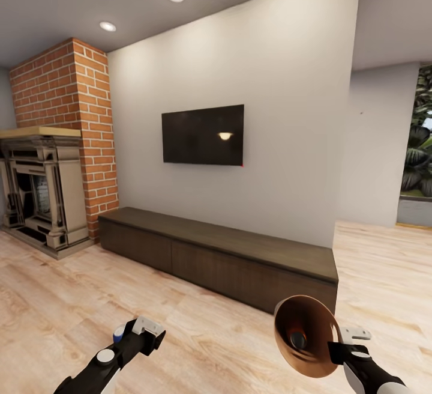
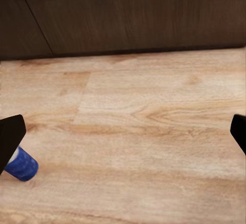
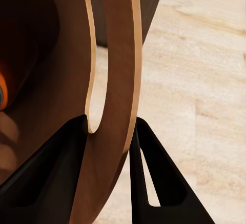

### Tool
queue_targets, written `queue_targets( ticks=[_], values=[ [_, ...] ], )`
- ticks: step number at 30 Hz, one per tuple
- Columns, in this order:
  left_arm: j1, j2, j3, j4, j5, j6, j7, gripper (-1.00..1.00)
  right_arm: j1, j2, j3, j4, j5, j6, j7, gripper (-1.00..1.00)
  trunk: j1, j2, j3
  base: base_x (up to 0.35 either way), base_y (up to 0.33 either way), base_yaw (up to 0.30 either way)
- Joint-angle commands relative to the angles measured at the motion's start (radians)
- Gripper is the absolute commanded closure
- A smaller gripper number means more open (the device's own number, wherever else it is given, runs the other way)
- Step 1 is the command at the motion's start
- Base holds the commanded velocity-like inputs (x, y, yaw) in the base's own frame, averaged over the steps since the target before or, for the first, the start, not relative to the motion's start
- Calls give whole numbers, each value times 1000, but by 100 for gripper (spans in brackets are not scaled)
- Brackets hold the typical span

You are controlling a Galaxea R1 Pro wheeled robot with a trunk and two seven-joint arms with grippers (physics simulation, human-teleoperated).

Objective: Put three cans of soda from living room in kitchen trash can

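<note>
My right gripper [image 1: 337,351] is shut on the rim of the tash can [image 1: 312,322], a coppery-brown bucket held tilted with its mouth facing the head camera. In the right wrist view the two black fingers [image 3: 61,162] pinch the can's wall [image 3: 119,55]. An orange can of soda [image 1: 298,339] lies inside it, and its edge [image 3: 2,88] shows in the wrist view. My left gripper [image 1: 144,337] hangs low over the floor with its fingers [image 2: 10,137] far apart. A blue can of soda [image 2: 21,165] lies on the floor beyond one finger, also blue beside the gripper [image 1: 118,335].
This is the living room. A long low dark-brown bench [image 1: 222,253] runs along the wall under a wall-mounted TV [image 1: 203,134]. A red brick column [image 1: 90,118] and fireplace [image 1: 39,193] stand at the left. Light wood floor [image 1: 210,334] lies ahead; an opening shows at the right.
</note>
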Motion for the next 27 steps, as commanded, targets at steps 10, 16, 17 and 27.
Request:
queue_targets(
  ticks=[10, 16, 17, 27],
  values=[
    [0, 0, 0, 0, 0, 0, 0, -100, -1, 1, -8, -2, 1, 0, 3, 100, -39, 70, 32, 0, 0, 40],
    [0, 1, -1, -1, 0, -1, 0, -100, -1, 0, -8, -2, 1, 0, 3, 100, -50, 91, 41, 0, 0, 216],
    [0, 1, -1, -1, 0, -1, 0, -100, -1, 0, -8, -2, 1, 0, 3, 100, -50, 91, 41, 0, 0, 237],
    [0, 2, -2, -1, 1, -2, 0, -100, -1, 0, -8, -2, 1, 0, 3, 100, -50, 91, 41, 0, 0, 155]
  ],
)
